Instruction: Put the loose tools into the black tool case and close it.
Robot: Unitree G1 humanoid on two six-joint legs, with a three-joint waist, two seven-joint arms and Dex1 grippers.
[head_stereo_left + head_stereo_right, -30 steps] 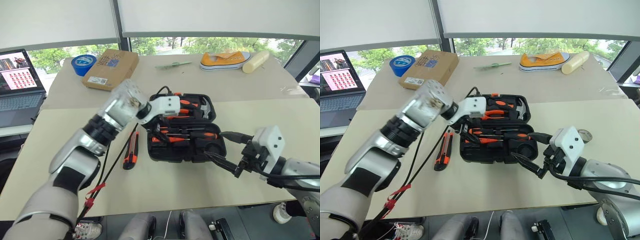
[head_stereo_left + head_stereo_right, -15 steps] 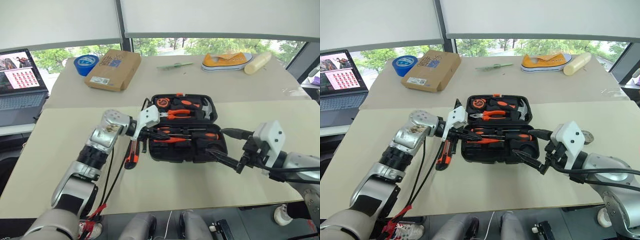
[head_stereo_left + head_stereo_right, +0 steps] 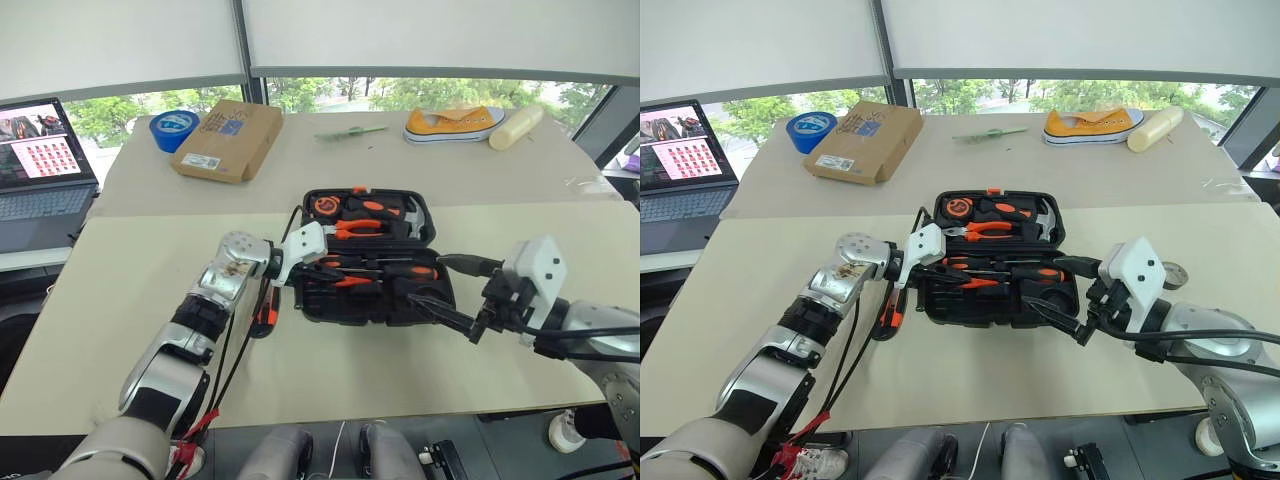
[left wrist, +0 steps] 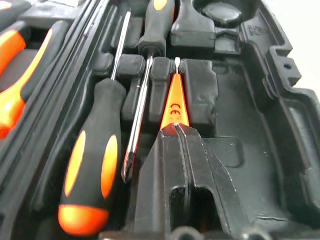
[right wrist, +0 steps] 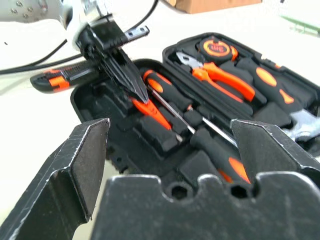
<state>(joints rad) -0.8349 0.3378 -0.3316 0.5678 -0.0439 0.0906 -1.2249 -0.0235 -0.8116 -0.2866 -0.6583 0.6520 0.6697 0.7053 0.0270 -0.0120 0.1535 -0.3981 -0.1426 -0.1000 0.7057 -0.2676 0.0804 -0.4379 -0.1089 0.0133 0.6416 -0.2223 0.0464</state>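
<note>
At the far left edge of the desk [image 3: 120, 300] stood an open laptop [image 3: 40, 165], with a blue tape roll [image 3: 174, 128] and a brown cardboard box [image 3: 226, 138] beyond it toward the window. Nearer the middle, a utility knife [image 3: 887, 313] lay on the desk just beside the left wall of the black tool case [image 3: 372, 262], partly hidden by the left arm. The left gripper [image 4: 177, 130] reached into the case's near half, its jaws pressed together on the butt of the small orange tester screwdriver [image 4: 174, 102], which lay in a recess with its tip pointing away. Beside the tester sat a thin screwdriver [image 4: 137, 120] and a larger black-handled screwdriver [image 4: 92, 165], both already in their slots. The case lay open; its far half held pliers [image 3: 362, 228], a tape measure [image 3: 326, 205] and a hammer [image 3: 412, 214]. To the right of the case, the right gripper [image 3: 445, 290] hovered near its right corner, jaws spread wide and holding nothing. At the back right of the desk lay a yellow shoe [image 3: 452, 122] and a pale roll [image 3: 515, 126].
</note>
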